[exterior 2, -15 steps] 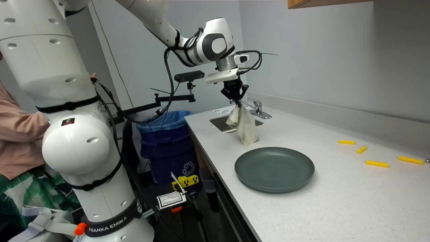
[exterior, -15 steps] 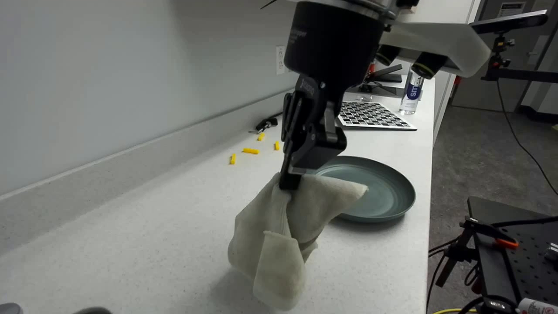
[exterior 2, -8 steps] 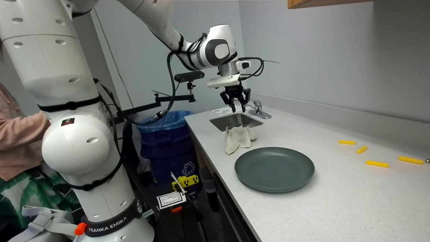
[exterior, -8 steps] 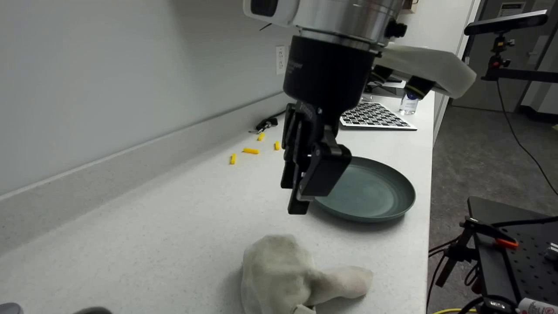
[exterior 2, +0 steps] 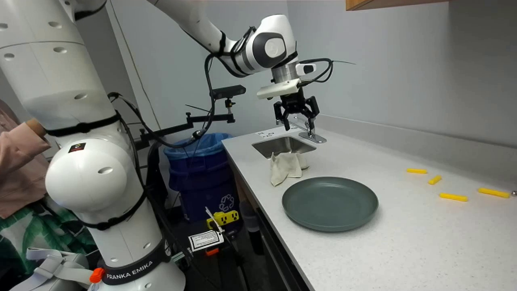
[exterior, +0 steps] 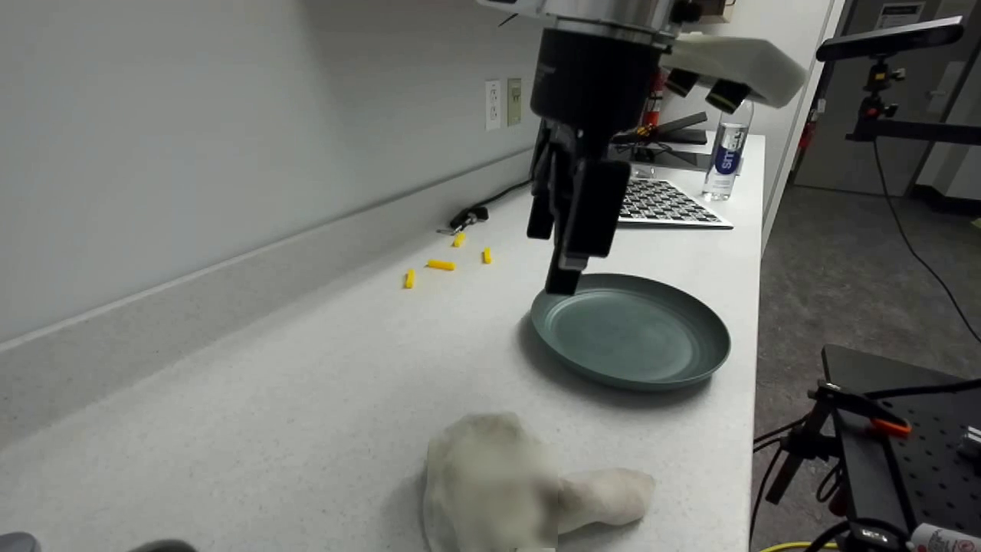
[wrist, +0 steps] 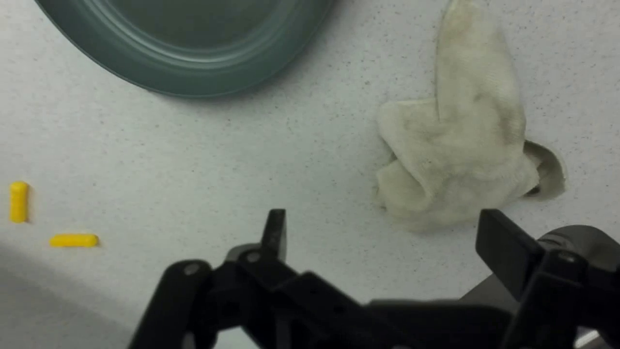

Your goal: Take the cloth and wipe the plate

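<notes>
The pale, stained cloth (exterior: 490, 475) lies crumpled on the counter, close to the sink's edge in an exterior view (exterior 2: 286, 165). Beside it, with a strip of counter between, a round grey-green plate (exterior 2: 330, 204) lies flat; nothing rests on it. My gripper (exterior: 552, 253) hangs in the air above the counter, clear of both. In the wrist view the gripper (wrist: 384, 225) has its fingers spread wide with nothing held. There the cloth (wrist: 465, 155) sits ahead of the right finger, and the plate (wrist: 203, 72) is cut off by the top edge.
Several yellow pieces (exterior 2: 453, 197) lie on the counter toward the wall. A sink (exterior 2: 282, 145) with a faucet (exterior 2: 317, 138) is at the counter's end behind the cloth. Beyond the plate are a checkered board (exterior: 674, 203) and a water bottle (exterior: 724, 157).
A second ago the gripper was shut on the hanging cloth. It opened, the cloth dropped onto the counter, and the gripper has since shifted along the counter, jaws spread wider.
</notes>
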Controlling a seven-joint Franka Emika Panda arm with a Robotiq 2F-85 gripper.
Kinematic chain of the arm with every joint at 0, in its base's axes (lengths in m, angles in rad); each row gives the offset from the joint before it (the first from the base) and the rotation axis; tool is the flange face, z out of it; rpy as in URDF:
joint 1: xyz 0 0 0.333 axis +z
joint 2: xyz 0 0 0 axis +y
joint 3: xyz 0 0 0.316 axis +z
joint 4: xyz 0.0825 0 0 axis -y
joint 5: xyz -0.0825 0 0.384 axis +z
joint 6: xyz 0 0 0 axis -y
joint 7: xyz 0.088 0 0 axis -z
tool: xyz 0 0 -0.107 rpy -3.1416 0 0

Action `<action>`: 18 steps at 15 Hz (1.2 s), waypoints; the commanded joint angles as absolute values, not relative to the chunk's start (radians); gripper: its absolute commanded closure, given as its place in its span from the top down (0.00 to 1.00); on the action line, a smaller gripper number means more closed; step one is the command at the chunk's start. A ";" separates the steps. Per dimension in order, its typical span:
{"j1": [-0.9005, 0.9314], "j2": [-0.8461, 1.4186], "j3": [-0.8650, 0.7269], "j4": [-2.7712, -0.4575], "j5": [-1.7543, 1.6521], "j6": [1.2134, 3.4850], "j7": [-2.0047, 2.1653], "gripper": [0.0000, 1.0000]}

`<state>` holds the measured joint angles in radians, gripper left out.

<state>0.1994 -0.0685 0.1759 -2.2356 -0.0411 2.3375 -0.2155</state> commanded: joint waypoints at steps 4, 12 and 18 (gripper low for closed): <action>0.172 -0.277 0.122 -2.310 -0.003 2.279 -0.234 1.00; 0.177 -0.367 0.094 -2.338 -0.009 2.294 -0.215 1.00; 0.178 -0.413 0.086 -2.367 -0.008 2.293 -0.215 1.00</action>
<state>0.1784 -0.4130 0.0849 -2.3702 -0.0085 2.2966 -0.2155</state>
